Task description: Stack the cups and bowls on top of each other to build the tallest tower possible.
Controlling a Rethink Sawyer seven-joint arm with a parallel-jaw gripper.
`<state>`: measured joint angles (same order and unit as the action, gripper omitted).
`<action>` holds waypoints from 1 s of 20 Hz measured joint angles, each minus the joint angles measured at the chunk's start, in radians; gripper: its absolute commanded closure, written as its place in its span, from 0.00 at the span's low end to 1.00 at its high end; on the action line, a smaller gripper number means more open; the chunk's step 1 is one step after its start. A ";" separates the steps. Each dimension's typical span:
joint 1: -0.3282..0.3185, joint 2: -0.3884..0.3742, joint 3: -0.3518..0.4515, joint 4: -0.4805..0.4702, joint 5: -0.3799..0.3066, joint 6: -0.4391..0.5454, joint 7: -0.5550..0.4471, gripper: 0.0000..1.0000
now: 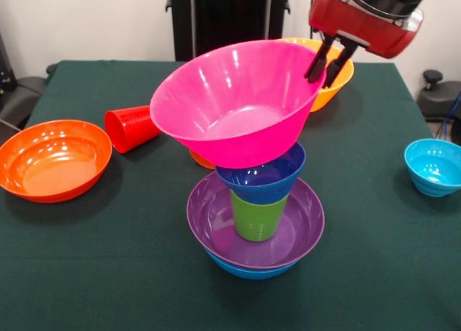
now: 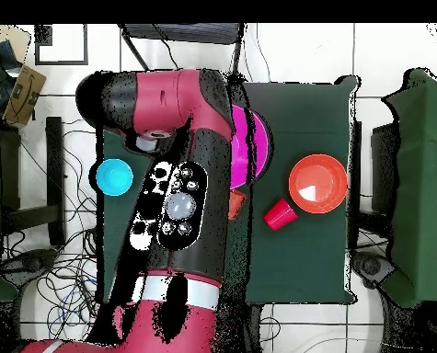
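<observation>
The tower stands at the table's middle: a blue bowl (image 1: 248,268) at the bottom, then a purple bowl (image 1: 216,219), an upright green cup (image 1: 257,216) and a small dark blue bowl (image 1: 263,178), with a big pink bowl (image 1: 230,104) held tilted above it. My gripper (image 1: 325,63) comes in from the upper right. Its fingers straddle the pink bowl's far right rim and are shut on it. A red cup (image 1: 132,127) lies on its side to the left. An orange cup (image 1: 200,160) peeks out behind the tower. In the overhead view the arm hides the gripper, and only part of the pink bowl (image 2: 251,147) shows.
A large orange bowl (image 1: 54,158) sits at the left edge. A yellow-orange bowl (image 1: 337,83) stands behind the gripper. A small cyan bowl (image 1: 434,165) sits at the right edge. The overhead view also shows the orange bowl (image 2: 317,184), red cup (image 2: 280,214) and cyan bowl (image 2: 114,176).
</observation>
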<state>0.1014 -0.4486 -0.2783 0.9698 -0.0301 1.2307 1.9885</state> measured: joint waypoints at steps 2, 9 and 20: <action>-0.004 -0.007 0.001 0.010 0.000 0.000 0.000 1.00; -0.007 -0.011 0.006 0.015 0.000 0.000 0.000 1.00; -0.009 -0.011 0.035 0.015 0.000 0.000 0.000 1.00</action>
<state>0.0928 -0.4600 -0.2436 0.9853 -0.0306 1.2307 1.9885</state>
